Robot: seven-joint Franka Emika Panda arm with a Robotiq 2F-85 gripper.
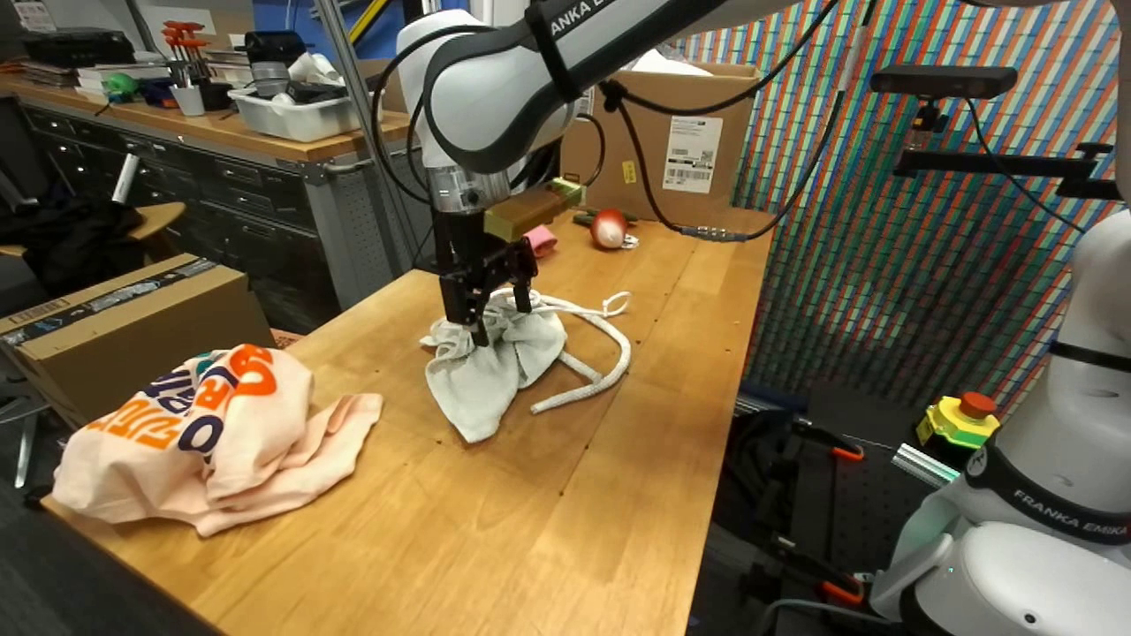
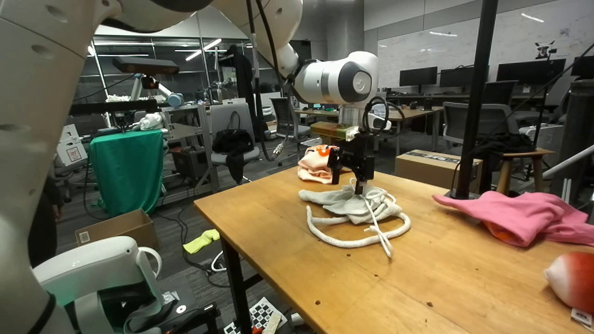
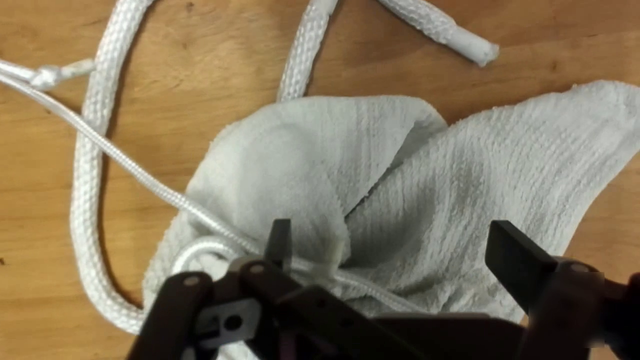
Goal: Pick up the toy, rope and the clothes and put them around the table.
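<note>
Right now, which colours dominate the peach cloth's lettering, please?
Orange and navy on the peach cloth, clearest in an exterior view.

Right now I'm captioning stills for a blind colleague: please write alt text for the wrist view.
Open black gripper over a crumpled off-white cloth on a wooden table. A thin white cord crosses the cloth; a thicker white rope curves alongside at the picture's left.

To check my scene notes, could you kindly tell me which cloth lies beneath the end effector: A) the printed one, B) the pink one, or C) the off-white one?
C: the wrist view shows the off-white cloth spread below the open end effector.
</note>
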